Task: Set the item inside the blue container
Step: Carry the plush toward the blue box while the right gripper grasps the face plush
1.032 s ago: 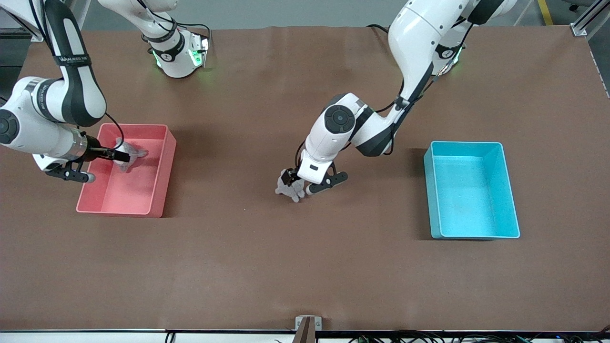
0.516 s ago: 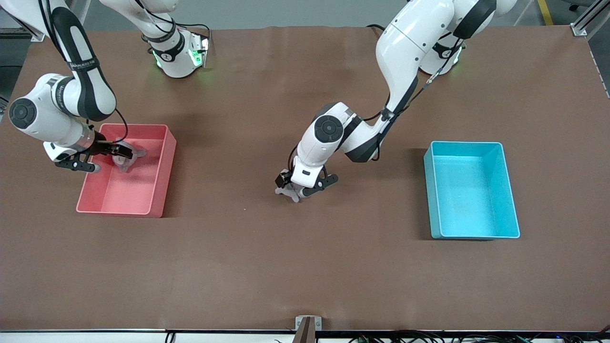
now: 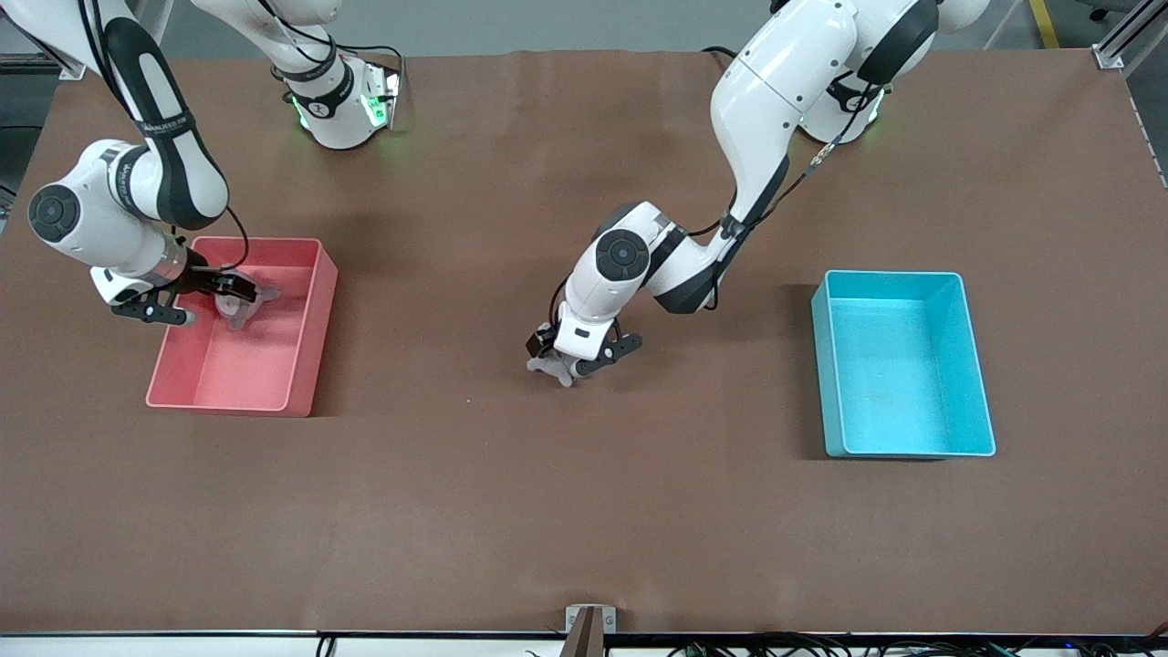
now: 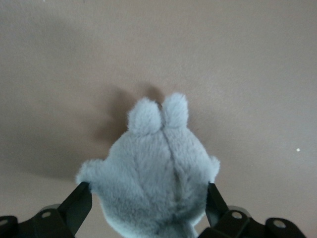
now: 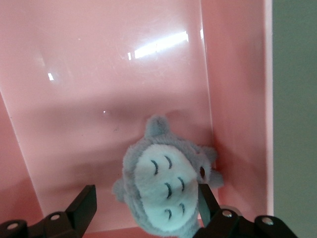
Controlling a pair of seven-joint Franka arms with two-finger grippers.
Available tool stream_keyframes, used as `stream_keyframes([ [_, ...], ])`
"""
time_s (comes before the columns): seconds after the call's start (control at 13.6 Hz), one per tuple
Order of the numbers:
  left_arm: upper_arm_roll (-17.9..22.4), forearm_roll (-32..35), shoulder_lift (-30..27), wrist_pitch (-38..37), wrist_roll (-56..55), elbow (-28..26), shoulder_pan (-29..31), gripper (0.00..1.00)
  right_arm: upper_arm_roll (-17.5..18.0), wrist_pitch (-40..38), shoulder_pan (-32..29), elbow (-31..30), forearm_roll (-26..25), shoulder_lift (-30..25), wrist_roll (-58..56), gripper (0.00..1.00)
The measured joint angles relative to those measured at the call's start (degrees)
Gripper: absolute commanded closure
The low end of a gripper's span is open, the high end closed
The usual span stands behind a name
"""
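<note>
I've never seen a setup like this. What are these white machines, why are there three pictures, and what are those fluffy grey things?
The white machines are two robot arms bolted to a brown table. Each ends in a two-fingered hand. The wide picture comes from a camera high across the table, facing the arms. The two close-ups come from small cameras on the arms' wrists, so the black prongs at their edges are the fingers.

The fluffy things are two grey plush toys. The left hand is down at mid-table, fingers open on either side of one plush toy lying on the bare table. The right hand reaches into a pink bin, fingers on either side of the other plush, which lies belly-up in a corner. Neither toy is gripped yet. The blue container sits empty toward the left arm's end.
</note>
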Motion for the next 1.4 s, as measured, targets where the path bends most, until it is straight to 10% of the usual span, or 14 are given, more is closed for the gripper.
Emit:
stream_keyframes([
  [0.44,0.0,0.0,0.4,0.0,0.0,0.4,-0.6,0.74,0.0,1.7,-0.1,-0.2,0.0,1.7,0.0,0.17],
  [0.96,1.0,0.0,-5.2,-0.1,0.6,1.0,2.2,0.76,0.0,2.0,-0.1,-0.2,0.0,3.1,0.0,0.50],
  [1.4,1.1,0.0,-24.3,-2.2,12.5,-17.8,12.9,0.79,0.0,2.0,-0.2,-0.1,0.0,3.1,0.0,0.85],
])
